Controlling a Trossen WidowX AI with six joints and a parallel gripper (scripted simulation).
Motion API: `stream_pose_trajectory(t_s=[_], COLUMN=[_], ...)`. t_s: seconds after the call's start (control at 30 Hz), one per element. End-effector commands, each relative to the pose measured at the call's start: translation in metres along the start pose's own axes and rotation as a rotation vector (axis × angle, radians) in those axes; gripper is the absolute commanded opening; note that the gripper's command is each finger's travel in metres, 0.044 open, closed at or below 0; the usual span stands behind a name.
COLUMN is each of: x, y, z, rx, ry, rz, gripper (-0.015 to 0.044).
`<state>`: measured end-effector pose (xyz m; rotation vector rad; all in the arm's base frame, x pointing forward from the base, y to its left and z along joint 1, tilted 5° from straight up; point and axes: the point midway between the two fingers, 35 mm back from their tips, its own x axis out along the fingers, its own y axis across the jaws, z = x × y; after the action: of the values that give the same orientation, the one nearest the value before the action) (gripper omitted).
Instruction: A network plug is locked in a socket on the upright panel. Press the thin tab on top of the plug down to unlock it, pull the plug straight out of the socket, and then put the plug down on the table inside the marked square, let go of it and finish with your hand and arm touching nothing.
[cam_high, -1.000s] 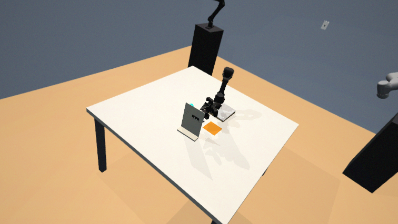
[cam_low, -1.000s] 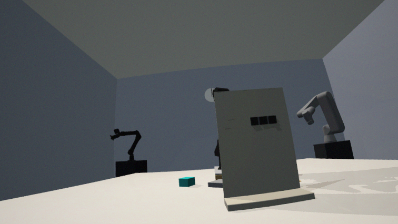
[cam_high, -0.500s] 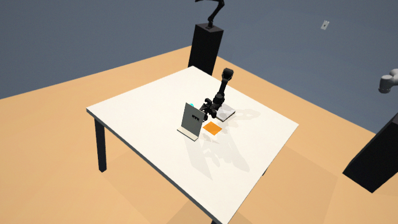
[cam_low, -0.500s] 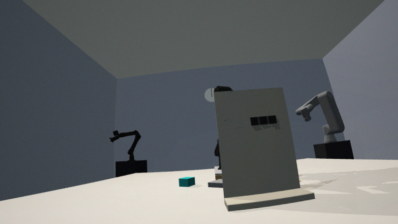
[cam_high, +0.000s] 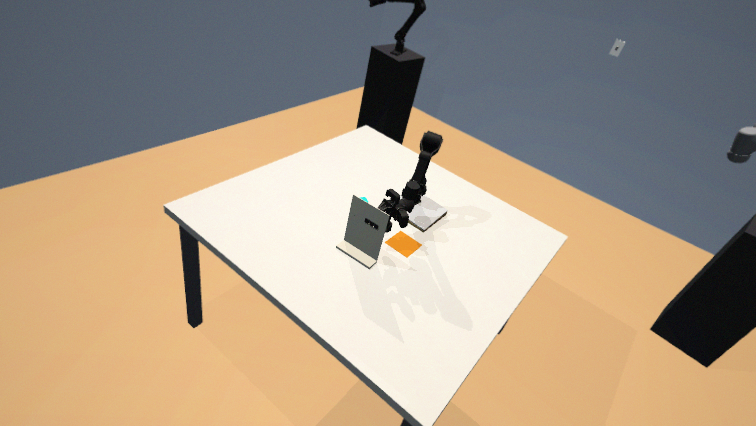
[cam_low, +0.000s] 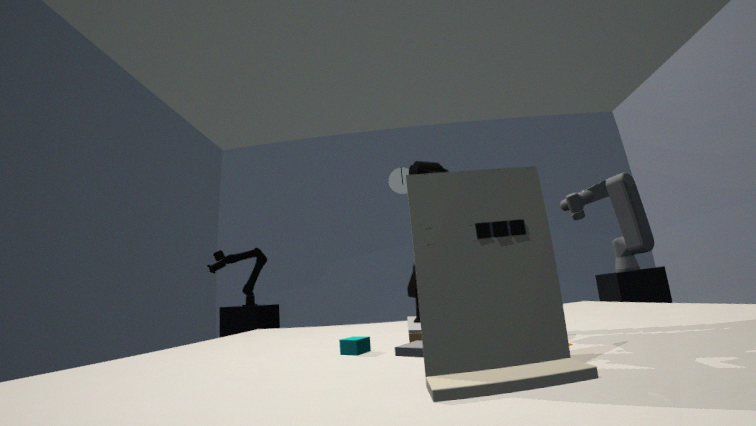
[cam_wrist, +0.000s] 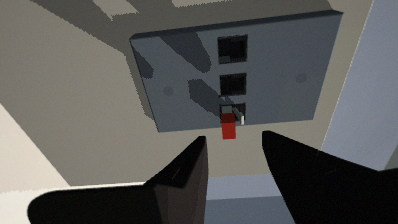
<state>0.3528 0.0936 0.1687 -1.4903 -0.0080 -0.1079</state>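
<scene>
The upright panel (cam_high: 362, 232) (cam_low: 486, 296) stands on its base on the table. In the wrist view its face carries a blue-grey plate (cam_wrist: 280, 75) with three sockets in a row. A small red plug (cam_wrist: 228, 127) sits in the socket at the lower end of that row, with a thin pale tab (cam_wrist: 242, 119) at its right side. My gripper (cam_wrist: 233, 140) (cam_high: 386, 218) is partly open in front of the plug, its fingertips apart on either side, with visible gaps to the plug. The orange marked square (cam_high: 403, 243) lies on the table beside the panel.
A teal block (cam_low: 354, 345) (cam_high: 363, 198) lies on the table beyond the panel. A grey slab (cam_high: 427, 214) lies under the arm, near its base. Other robot arms stand on black pedestals (cam_high: 390, 95) off the table.
</scene>
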Motion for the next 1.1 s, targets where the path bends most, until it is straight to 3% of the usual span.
stream_pose_trajectory(t_s=[0.0,0.37,1.07], x=[0.008,0.023,0.023], y=[-0.001,-0.001,-0.001], z=[0.002,0.005,0.005], rx=[0.000,0.000,0.000], ry=[0.000,0.000,0.000], rz=[-0.004,-0.005,-0.005], gripper=[0.0156,0.0156,0.0016])
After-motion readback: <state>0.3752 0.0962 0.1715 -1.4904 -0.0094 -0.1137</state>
